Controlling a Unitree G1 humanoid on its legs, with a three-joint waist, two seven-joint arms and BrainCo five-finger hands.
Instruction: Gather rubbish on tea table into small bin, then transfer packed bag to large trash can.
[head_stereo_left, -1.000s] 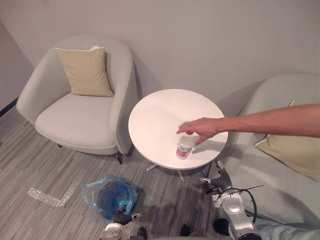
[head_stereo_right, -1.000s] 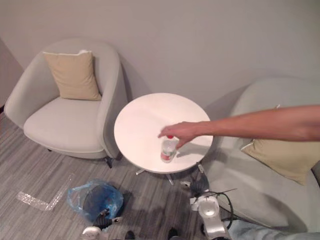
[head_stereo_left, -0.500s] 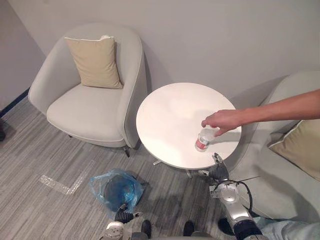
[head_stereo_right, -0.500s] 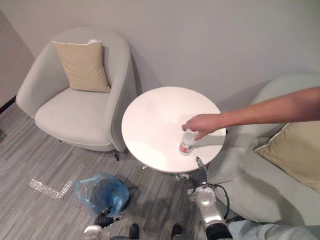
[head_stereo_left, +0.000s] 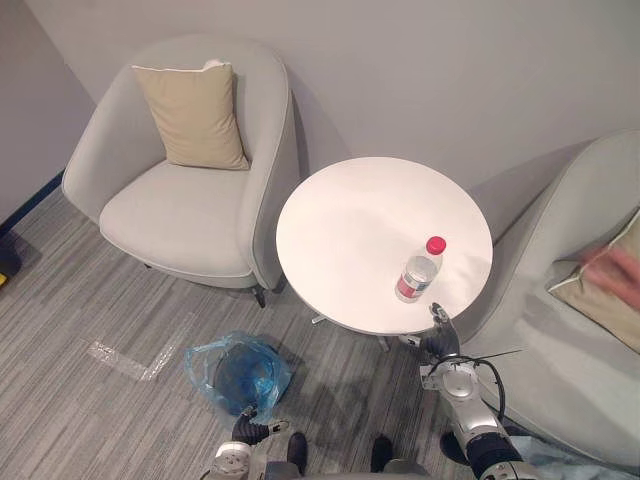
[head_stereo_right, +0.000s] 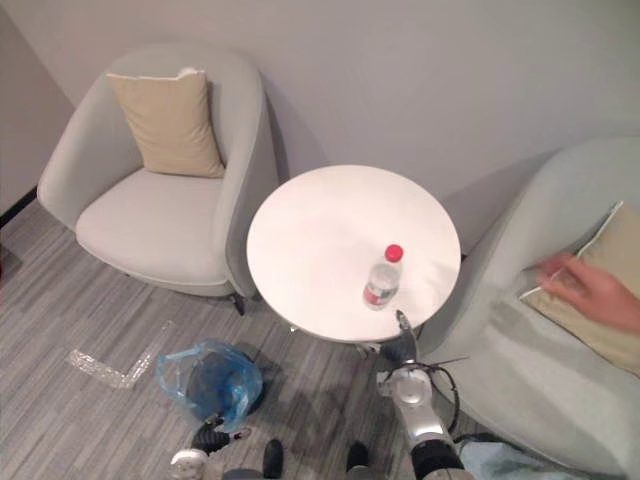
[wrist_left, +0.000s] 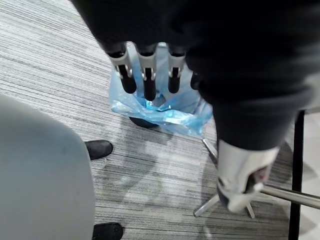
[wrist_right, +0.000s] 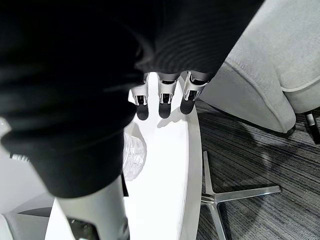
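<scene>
Bottle (head_stereo_left: 418, 276) upright by table's (head_stereo_left: 350, 220) right edge; right hand (wrist_right: 164, 97) at the rim, left hand (wrist_left: 146, 75) near bin (head_stereo_left: 240, 372), both loose-fingered, empty.

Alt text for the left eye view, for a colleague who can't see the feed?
A clear plastic bottle with a red cap stands upright on the round white table, toward its near right edge. The right hand sits just below that edge; the left hand is low by the blue-lined bin on the floor.
</scene>
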